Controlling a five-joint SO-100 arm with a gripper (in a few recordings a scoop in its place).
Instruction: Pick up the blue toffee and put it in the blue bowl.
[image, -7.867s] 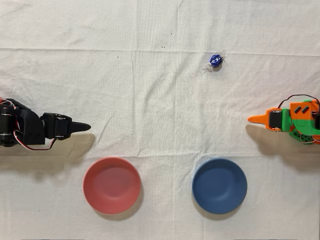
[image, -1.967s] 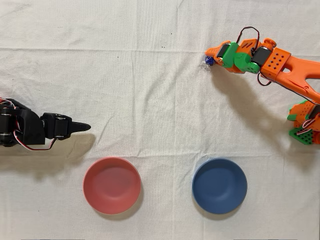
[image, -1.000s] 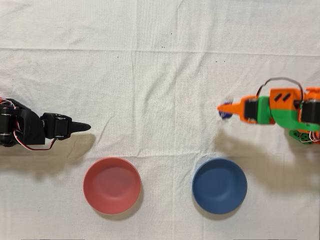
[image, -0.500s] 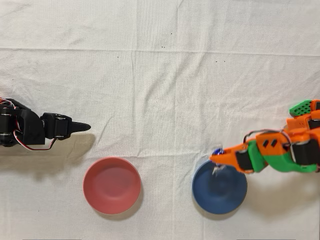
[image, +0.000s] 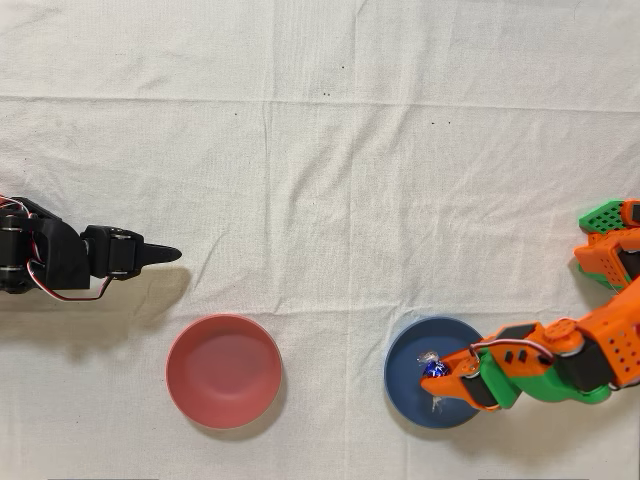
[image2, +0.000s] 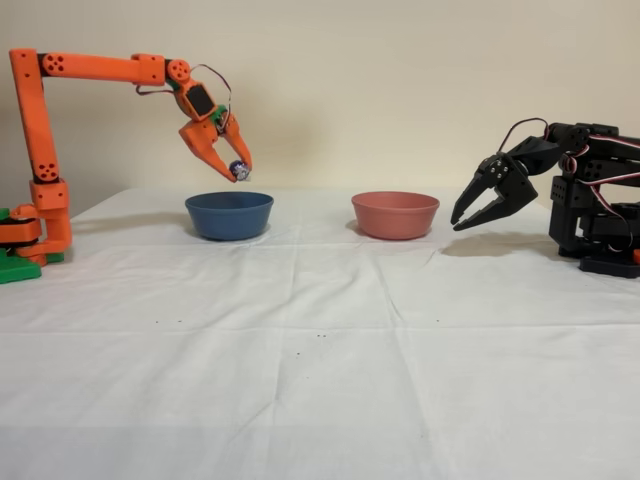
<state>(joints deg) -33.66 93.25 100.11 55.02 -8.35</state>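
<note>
Nearest in the fixed view is the cloth-covered tabletop (image2: 320, 360), creased, with nothing standing on its front part. Further back stand two bowls well apart: the blue bowl (image2: 229, 214) at the left and a pink bowl (image2: 395, 213) to its right. An idle black arm (image2: 560, 195) sits at the far right of that view.

The tool (image2: 232, 165) hangs above the blue bowl, clear of the rim, its fingers pointing down. The jaws are narrow and pinched on the toffee (image2: 238, 169), which sits at the fingertips. The toffee is therefore held in the air, not resting in the bowl.

Governing relation: in the overhead view the toffee (image: 433, 368) lies within the outline of the blue bowl (image: 410, 385), roughly over its centre. The drop path appears to be straight down. The tool (image: 448, 372) reaches in from the right of that view.

Arm pose: in the fixed view the orange arm stands upright from its base at the left edge, the upper link runs level toward the right, and the wrist bends down over the bowl.

Judgement: carrying looks complete; release remains. Risk is slight, though the round candy may bounce or roll against the bowl wall.
</note>
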